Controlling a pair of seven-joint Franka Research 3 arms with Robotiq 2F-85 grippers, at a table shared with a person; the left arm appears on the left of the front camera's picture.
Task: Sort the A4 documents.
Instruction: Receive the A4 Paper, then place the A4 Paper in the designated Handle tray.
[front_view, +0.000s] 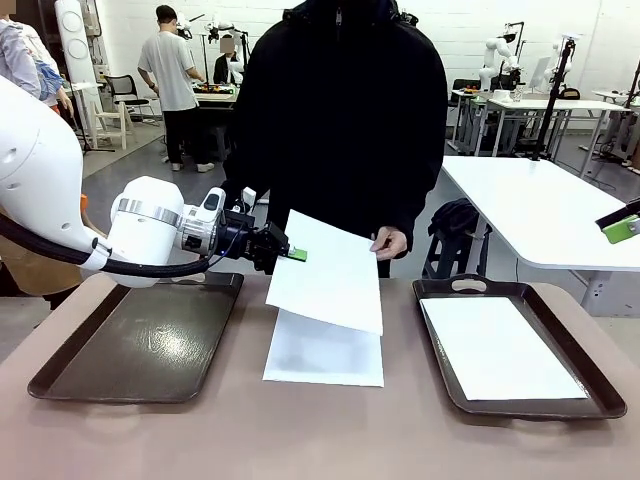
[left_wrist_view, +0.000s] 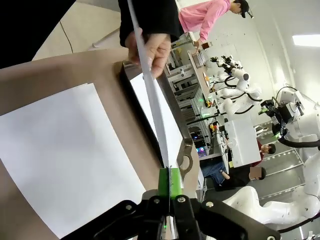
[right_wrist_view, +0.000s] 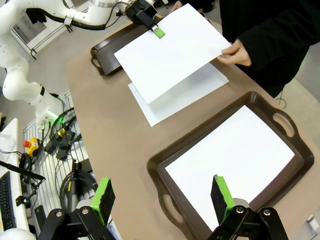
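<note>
Left gripper (front_view: 297, 254) pinched shut on sheet (front_view: 330, 280) edge; person's hand (front_view: 390, 242) holds far corner for handover. Right gripper (right_wrist_view: 163, 189) wide open, empty.

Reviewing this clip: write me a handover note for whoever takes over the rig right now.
Left gripper: shut on an edge of the raised sheet; the person's hand holds the opposite edge.
Right gripper: open, up near the right tray.
A second sheet lies flat on the table between the trays; a third sheet lies in the right tray.
Done: third sheet placed.
Left: raised sheet and second sheet; the left tray is beside the left gripper.
</note>
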